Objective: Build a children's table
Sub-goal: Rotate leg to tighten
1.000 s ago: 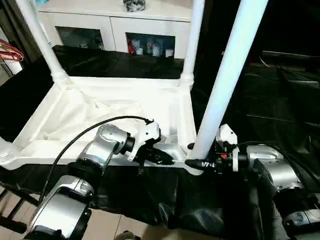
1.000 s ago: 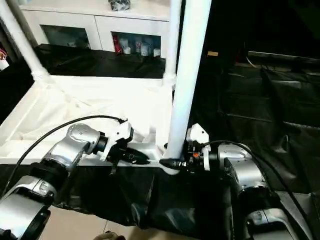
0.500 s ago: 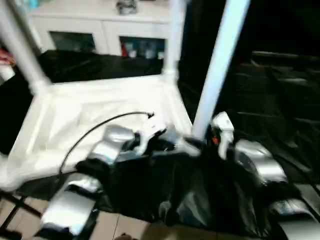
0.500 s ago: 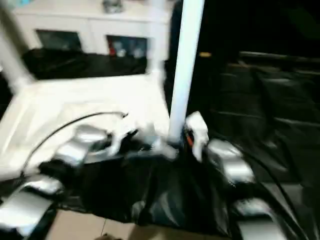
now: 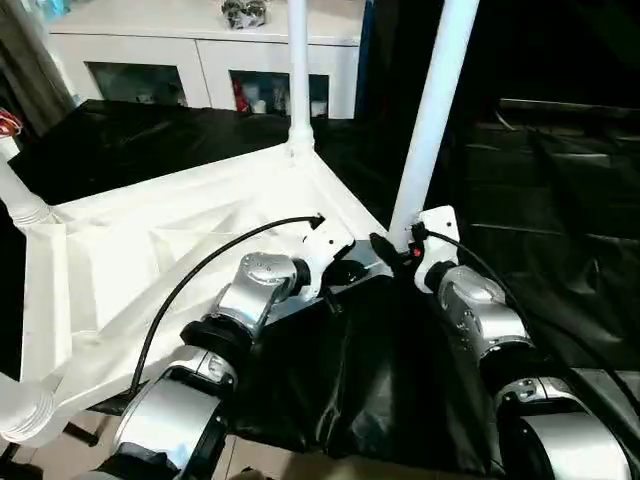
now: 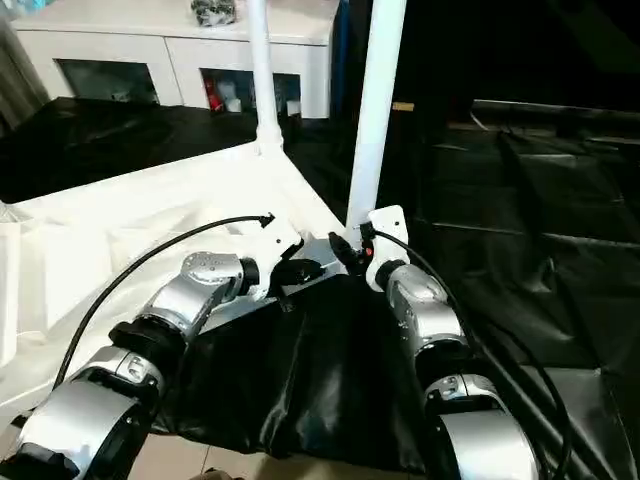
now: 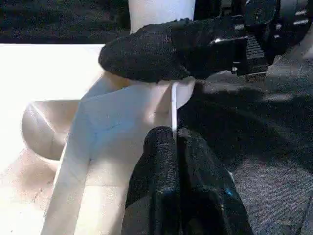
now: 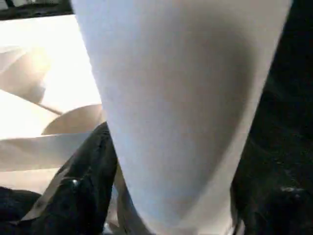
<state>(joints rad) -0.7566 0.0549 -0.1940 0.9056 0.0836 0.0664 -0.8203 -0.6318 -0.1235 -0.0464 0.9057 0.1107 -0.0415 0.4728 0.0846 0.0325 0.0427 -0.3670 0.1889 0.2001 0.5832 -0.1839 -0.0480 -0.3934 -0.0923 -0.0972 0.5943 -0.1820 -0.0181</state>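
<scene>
Here the children's table (image 5: 150, 250) lies upside down across the left and centre of the head view, its ribbed underside up, on a black-draped worktop (image 5: 560, 200). One leg (image 5: 432, 105) rises from the near right corner socket at centre frame; another leg (image 5: 298, 70) stands at the far corner, upper centre, and leg bases show at the left edge.

The right tool (image 5: 392, 250) is clamped on the base of the near leg, one black finger (image 8: 80, 188) pressed against the tube in the right wrist view. The left tool (image 7: 177, 161) has its fingers together, pinching the thin rim of the tabletop beside that socket.

The plastic looks light, stiff and smooth, probably slippery under the pads; a tall leg would likely lever easily, so holding low near the socket seems wisest, with the rim steadied.

A white cabinet (image 5: 200, 50) with glass doors stands at the top left, well apart. The left arm's black cable (image 5: 200, 275) arcs over the tabletop and could snag.
</scene>
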